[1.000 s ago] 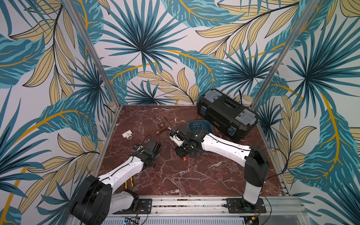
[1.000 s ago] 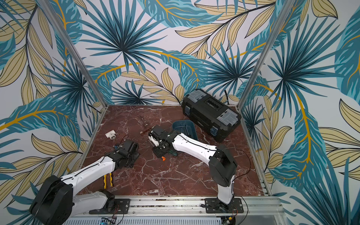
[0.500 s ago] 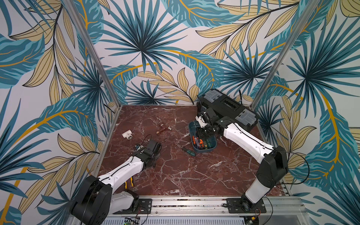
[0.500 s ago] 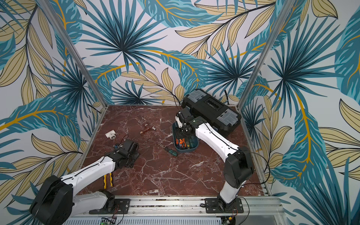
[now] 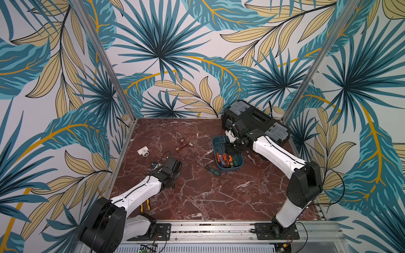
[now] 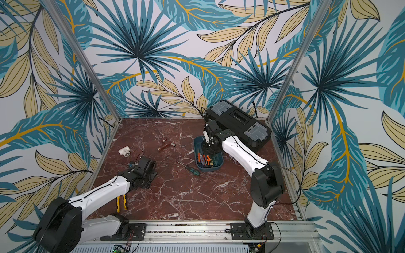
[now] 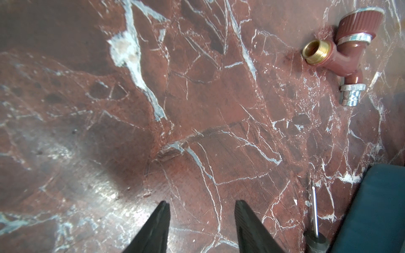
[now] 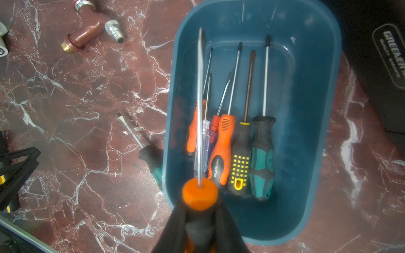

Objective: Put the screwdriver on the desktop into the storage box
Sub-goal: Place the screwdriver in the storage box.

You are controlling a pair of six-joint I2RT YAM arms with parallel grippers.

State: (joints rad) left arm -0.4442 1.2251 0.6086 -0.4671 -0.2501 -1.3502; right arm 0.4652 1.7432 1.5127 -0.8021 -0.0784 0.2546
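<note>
Clamped on an orange-handled screwdriver, the right gripper holds it over the storage box where other screwdrivers lie, 1 green-handled screwdriver is left on the desktop just beside it, and the left gripper hangs parted, empty.

- worktop: reddish-brown marble pattern, white veins
- storage box under the right end effector: teal-blue
- screwdriver in that end effector: orange-and-black handle, silvery shaft
- loose screwdriver beside the box: black-and-green handle
- toolbox: black, grey lid compartments
- tap: reddish-brown, brass thread, chrome spout
</note>
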